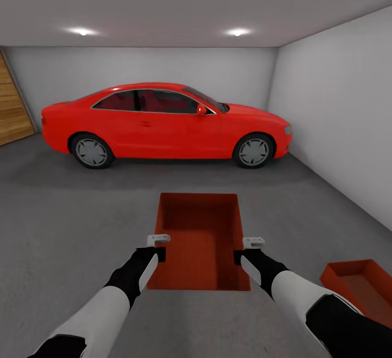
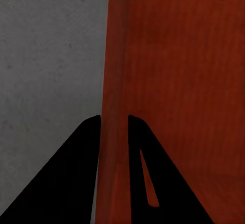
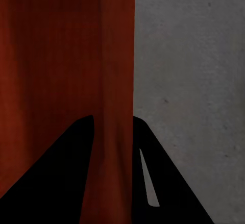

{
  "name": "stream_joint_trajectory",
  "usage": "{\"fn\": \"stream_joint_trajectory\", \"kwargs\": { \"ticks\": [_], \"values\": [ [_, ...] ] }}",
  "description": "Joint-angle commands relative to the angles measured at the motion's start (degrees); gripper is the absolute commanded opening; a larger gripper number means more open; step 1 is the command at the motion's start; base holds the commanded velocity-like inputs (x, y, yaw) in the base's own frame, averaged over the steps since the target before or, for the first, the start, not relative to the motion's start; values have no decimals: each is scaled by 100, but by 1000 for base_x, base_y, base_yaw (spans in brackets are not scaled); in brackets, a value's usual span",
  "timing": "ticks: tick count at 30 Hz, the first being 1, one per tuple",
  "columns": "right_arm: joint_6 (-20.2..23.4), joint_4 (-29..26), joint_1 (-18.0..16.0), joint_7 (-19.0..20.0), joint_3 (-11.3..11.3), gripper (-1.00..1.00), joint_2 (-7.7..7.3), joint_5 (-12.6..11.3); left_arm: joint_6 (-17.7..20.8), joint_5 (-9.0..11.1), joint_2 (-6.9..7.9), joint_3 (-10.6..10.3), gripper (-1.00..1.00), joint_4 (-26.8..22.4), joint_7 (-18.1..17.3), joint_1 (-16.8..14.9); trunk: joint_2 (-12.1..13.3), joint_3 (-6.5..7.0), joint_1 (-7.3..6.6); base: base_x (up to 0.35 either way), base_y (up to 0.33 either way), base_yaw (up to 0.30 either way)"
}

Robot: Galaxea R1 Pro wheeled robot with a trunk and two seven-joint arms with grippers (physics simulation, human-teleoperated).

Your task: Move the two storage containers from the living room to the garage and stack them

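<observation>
**A:** Left gripper (image 1: 158, 249) first: in the head view it's pinched onto the left long wall of the storage container (image 1: 200, 241), one finger inside and one outside. The right gripper (image 1: 246, 250) does the same on the opposite wall. So both are clamped on that bin, which sits straight ahead of the robot between the two arms, open top facing up.

**B:** Is it on the ground or lifted?

**A:** Can't tell from that angle. It's over the grey concrete floor (image 1: 65, 222) of the garage. The second container (image 1: 360, 287) sits on the floor off to the robot's right, near the right forearm, partly cut off by the frame edge. Behind all that there's a red car (image 1: 163, 124) parked side-on against the back wall, and a strip of wooden door (image 1: 12, 105) at the far left.

**B:** Wrist cams?

**A:** Left wrist view: the black fingers (image 2: 76, 168) straddle the orange-red wall (image 2: 115, 81), bin interior on one side, concrete (image 2: 51, 55) on the other. Right wrist view is the mirror: fingers (image 3: 61, 173) closed around the wall edge (image 3: 117, 71), floor (image 3: 194, 81) beside it.
</observation>
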Motion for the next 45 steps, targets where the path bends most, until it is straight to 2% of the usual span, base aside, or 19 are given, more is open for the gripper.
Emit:
{"fn": "stream_joint_trajectory", "kwargs": {
  "ticks": [1, 45],
  "values": [
    [41, -20, -10, -184, -206, -100, -61, 176, 68, -99, 8, 26, -100, -5, 72, -1, -13, -13, 7, 322, 0, 0],
    [33, -20, -10, -185, -209, -100, -61, 176, 68, -99, 7, 26, -100, -4, 69, 1, -13, -13, 7, 322, 0, 0]
  ]
}}
